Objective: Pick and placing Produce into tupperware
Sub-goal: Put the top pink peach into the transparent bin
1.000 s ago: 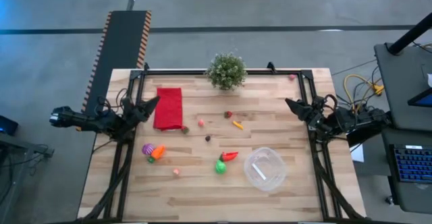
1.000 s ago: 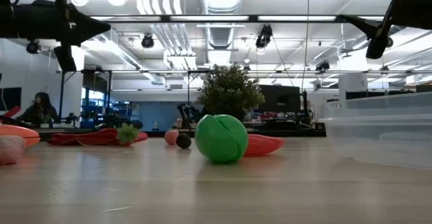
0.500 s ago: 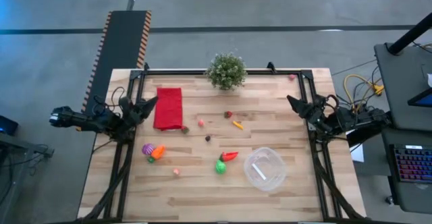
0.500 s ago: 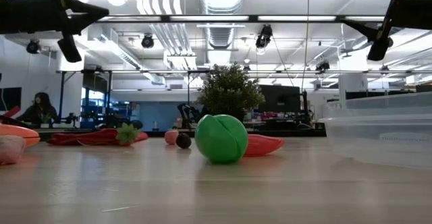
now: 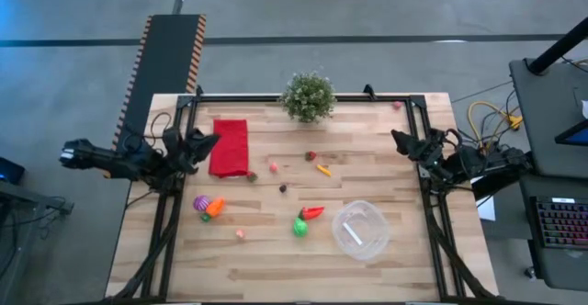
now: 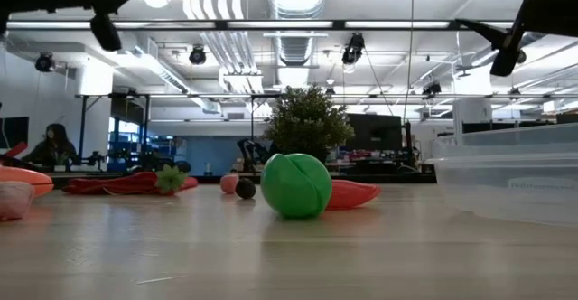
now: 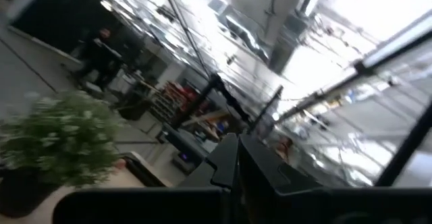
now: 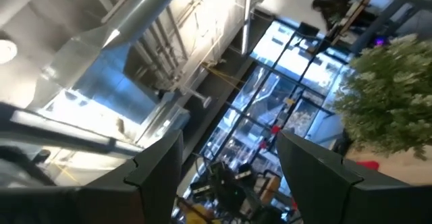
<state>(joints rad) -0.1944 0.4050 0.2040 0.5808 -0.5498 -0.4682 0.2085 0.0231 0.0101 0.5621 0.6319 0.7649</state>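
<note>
We are hanging above the two side edges of the table, nothing in either pincer. Our left gripper [image 5: 207, 142] is sitting pinched shut, touching nothing, with the red cloth [image 5: 230, 146] just beside its tips. Our right gripper [image 5: 400, 141] is standing half open and empty.

Nearest the right gripper, down and inward from it, the tupperware [image 5: 360, 230] is lying open on the bare wood with no produce inside. We are judging it light, thin-walled and a little springy, likely to skate if nudged, so drops from above will suit it better than pushes at its rim.

Past it toward the middle, the green ball [image 6: 295, 184] and the red pepper [image 5: 312, 212] are lying just beside each other. The ball is looking hard, smooth and ready to roll; we would close across its widest part. The pepper is long and tapered, better taken across its thick end.

Below the left gripper, the purple piece [image 5: 200, 202] and the carrot [image 5: 215, 207] are touching, so a grasp on one may shove the other.

Farther off, small pieces are scattered mid-table, among them a yellow sliver [image 5: 323, 169], too small to judge closely. At the far edge the plant [image 5: 308, 96] is standing.
</note>
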